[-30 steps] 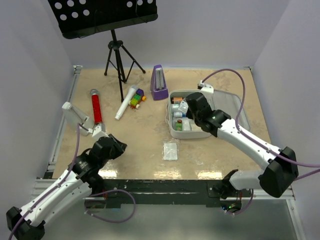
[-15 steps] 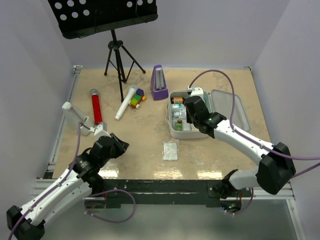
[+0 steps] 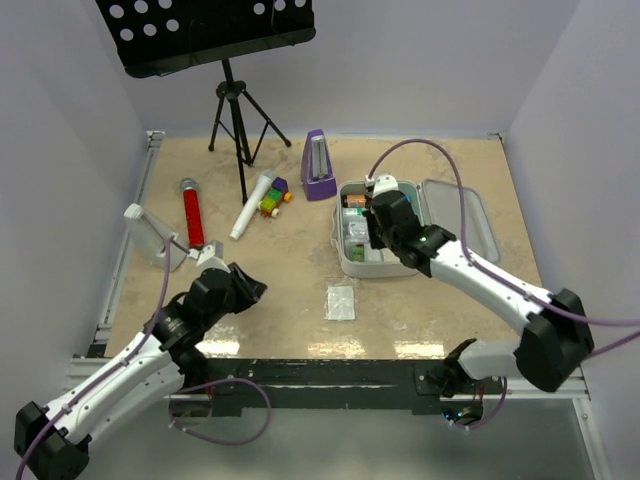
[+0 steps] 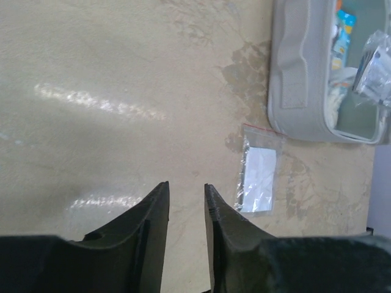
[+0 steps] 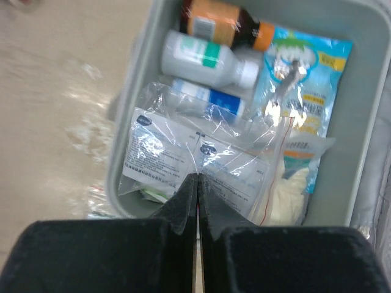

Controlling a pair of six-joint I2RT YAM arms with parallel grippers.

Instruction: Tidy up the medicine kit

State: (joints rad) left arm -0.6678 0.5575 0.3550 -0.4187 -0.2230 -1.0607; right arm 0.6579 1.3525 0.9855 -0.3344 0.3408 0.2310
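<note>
While the top camera looks down, medicine kit [image 3: 372,270]: open on the right half of the table [image 3: 290,255], lid lying flat to the right of the tray.
Top view, right gripper [image 3: 368,232]: reaches into the tray; its fingers are too small to judge here.
Top view, left gripper [image 3: 255,290]: low at the near left, well apart from the kit.
Top view, small flat bag [image 3: 341,301]: on the table near the kit's front wall.
Top view, purple metronome [image 3: 319,165]: just behind the kit's left corner.
Left wrist view, left gripper [image 4: 186,186]: a narrow gap between the fingers, nothing in it, bare table below.
Left wrist view, small flat bag [image 4: 258,177]: right of the fingers, apart from them.
Left wrist view, medicine kit [image 4: 293,79]: upper right corner, with a crumpled clear bag [image 4: 376,61] over it.
Right wrist view, right gripper [image 5: 197,176]: fingers pressed together, pinching the clear bag [image 5: 159,152].
Right wrist view, clear bag: inside the tray, white printed packets in it.
Right wrist view, medicine kit [image 5: 131,104]: holds a brown bottle [image 5: 214,18], a white bottle [image 5: 201,55] and a blue packet [image 5: 311,67].
</note>
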